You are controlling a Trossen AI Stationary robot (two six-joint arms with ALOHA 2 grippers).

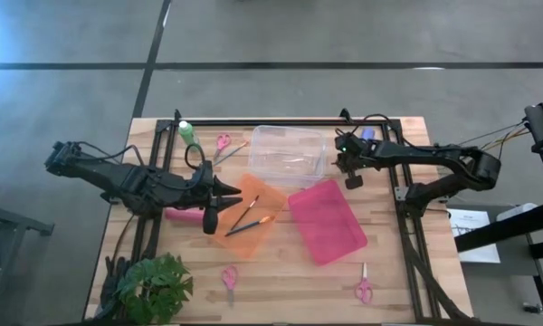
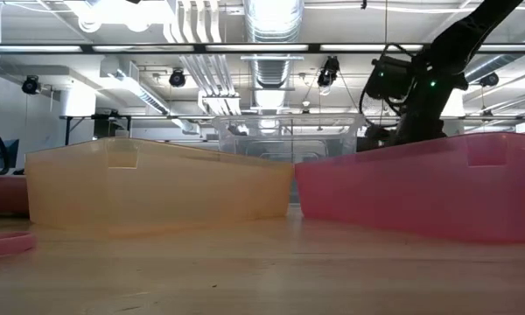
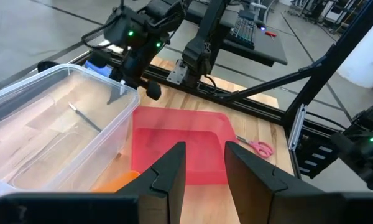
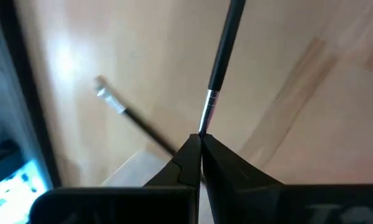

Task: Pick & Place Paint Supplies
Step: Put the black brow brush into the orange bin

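My right gripper [image 1: 351, 177] [image 4: 199, 140] hovers at the right wall of the clear bin [image 1: 287, 156] and is shut on a dark-handled paintbrush [image 4: 227, 37]. Another brush [image 4: 133, 118] [image 3: 84, 117] lies flat on the clear bin's floor. My left gripper [image 1: 219, 196] [image 3: 202, 168] is open above the left side of the orange bin [image 1: 247, 215], where two brushes [image 1: 247, 217] lie. The green bottle [image 1: 186, 131] stands near the far left corner. A pink-red bottle [image 1: 183, 215] lies left of the orange bin. The blue bottle [image 1: 366, 133] sits behind the right arm. My right gripper pinches the paintbrush between its two fingertips at the silver ferrule end [image 4: 205, 121]. The fingers point down. The dark handle extends away from the gripper, and its far end leaves the frame.
A pink bin [image 1: 326, 220] lies right of the orange bin. Pink scissors lie at the far left [image 1: 223, 142], near the front edge [image 1: 229, 276] and front right [image 1: 363, 288]. A potted plant [image 1: 154, 285] fills the front left corner. A black frame [image 1: 407, 195] borders the table.
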